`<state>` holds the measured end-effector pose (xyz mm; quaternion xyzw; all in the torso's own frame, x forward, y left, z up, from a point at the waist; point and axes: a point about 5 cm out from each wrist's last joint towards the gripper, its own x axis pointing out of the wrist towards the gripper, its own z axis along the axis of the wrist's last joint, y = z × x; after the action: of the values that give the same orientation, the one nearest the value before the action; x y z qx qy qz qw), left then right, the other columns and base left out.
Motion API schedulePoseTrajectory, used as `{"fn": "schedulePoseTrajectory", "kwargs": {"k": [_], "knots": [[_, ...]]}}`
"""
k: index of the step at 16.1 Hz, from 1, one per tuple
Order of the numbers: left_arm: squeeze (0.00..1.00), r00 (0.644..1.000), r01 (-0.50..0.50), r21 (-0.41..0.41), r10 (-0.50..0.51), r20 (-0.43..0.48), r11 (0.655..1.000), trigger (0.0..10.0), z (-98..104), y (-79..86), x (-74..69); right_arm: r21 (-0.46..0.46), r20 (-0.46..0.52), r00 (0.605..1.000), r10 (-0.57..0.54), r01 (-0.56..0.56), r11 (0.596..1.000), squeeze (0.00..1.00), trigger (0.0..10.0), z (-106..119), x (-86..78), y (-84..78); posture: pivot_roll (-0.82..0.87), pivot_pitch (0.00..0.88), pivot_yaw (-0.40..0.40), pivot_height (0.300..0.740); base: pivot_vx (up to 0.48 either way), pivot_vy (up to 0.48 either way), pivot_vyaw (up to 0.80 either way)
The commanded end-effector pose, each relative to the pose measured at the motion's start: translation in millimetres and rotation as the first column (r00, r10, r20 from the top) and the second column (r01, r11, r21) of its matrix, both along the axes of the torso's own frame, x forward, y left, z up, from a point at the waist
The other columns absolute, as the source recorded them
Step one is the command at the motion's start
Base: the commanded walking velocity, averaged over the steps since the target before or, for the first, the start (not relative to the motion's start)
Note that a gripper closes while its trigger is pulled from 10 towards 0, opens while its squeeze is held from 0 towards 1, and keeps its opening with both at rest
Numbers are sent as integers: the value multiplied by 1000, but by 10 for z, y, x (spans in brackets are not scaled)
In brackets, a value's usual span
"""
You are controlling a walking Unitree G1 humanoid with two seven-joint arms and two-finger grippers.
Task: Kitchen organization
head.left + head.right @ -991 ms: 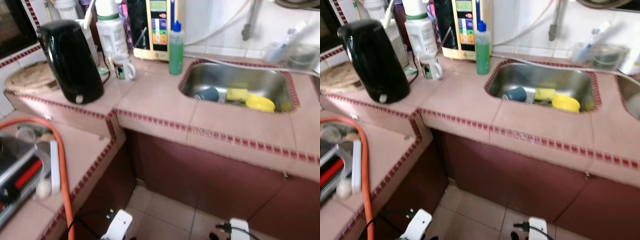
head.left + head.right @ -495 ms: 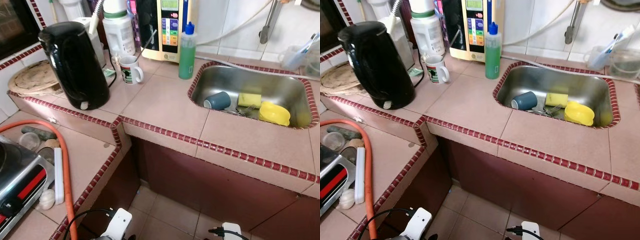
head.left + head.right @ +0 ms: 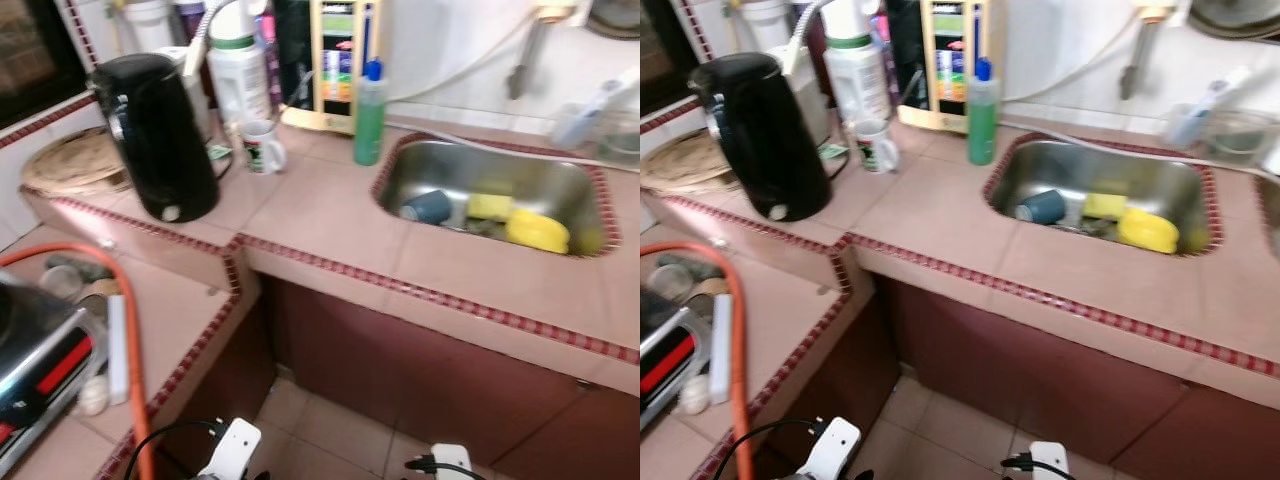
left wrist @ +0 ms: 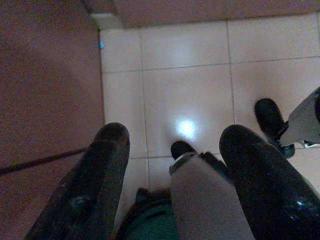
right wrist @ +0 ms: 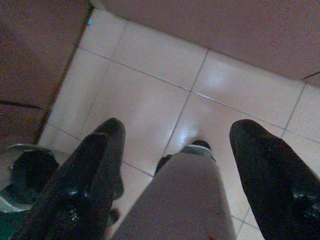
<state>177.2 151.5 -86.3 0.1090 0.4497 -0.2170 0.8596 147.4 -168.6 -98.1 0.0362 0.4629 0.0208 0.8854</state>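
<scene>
One mug [image 3: 262, 147] carries unreadable dark print.

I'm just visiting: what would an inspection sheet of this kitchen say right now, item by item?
Surface: pink tiled counter with red trim, L-shaped.
Job's things: blue cup, yellow sponge and yellow bowl lie in the steel sink.
Clutter: black kettle, white mug, green soap bottle, white jug.
End effectors: left end effector and right end effector both open, hanging over the floor.
Cables: orange hose beside the stove.
Surroundings: dark red cabinet fronts, tiled floor.
</scene>
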Motion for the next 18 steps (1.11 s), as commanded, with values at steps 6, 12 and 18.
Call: {"fn": "schedulePoseTrajectory", "kwargs": {"k": [6,12,18], "knots": [[0,1000,2,7,-2,-3,1000,10000,3,-29,19,-46,-26,999,27,-29,999,0,10000,-14,-30,-49,-101,0,60,740,0,-480,0],[0,1000,-26,7,26,-16,1000,10000,-7,-38,9,-58,-46,998,53,-55,997,0,10000,-35,-96,-70,-105,0,54,740,0,-205,0],[0,1000,-10,17,10,-20,1000,10000,-8,-65,15,-72,-78,995,58,-64,995,0,10000,-55,-141,-91,-104,0,45,740,0,0,-439]]}}
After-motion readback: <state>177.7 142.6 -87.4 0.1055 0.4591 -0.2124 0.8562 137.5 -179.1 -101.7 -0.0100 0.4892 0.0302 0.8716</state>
